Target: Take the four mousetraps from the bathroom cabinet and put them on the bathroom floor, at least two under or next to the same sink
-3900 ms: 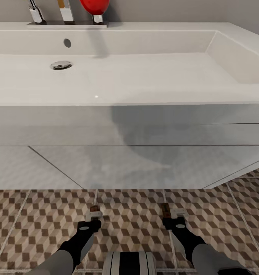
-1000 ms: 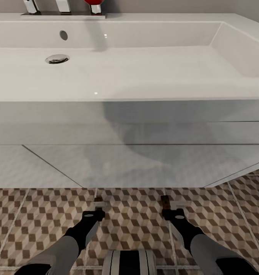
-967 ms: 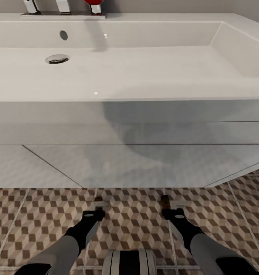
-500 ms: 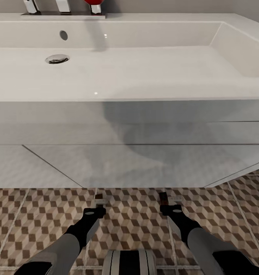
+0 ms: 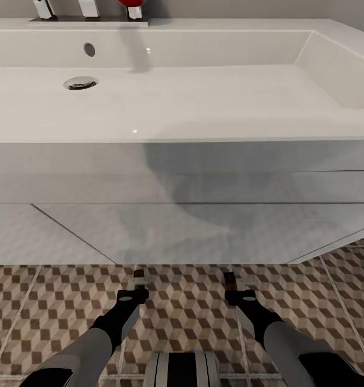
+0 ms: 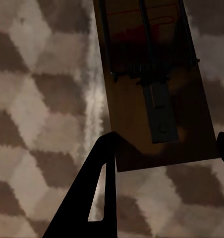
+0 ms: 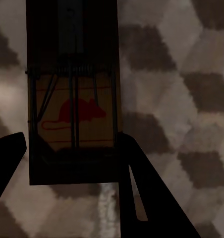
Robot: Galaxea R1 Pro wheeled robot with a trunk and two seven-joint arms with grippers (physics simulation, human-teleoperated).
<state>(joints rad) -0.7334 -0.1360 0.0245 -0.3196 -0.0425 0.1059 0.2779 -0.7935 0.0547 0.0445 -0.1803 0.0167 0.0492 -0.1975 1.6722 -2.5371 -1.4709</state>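
I've got both tools low over the bathroom floor (image 5: 53, 301), just in front of the sink (image 5: 203, 107). Left tool (image 5: 138, 281) clamped on a mousetrap (image 6: 151, 84); right tool (image 5: 230, 281) clamped on the second mousetrap (image 7: 72, 99).

Sink (image 5: 182, 107) spans 12 o'clock, drain (image 5: 80, 83) at 11, tap (image 5: 88, 9) behind it. Bathroom floor (image 5: 182, 312) lies below, at 6 o'clock. Left end effector (image 5: 137, 285) at 7, right end effector (image 5: 234, 285) at 5, well apart. Left mousetrap (image 6: 151, 84) and right mousetrap (image 7: 72, 94) sit between the fingers, just before the sink's front edge.
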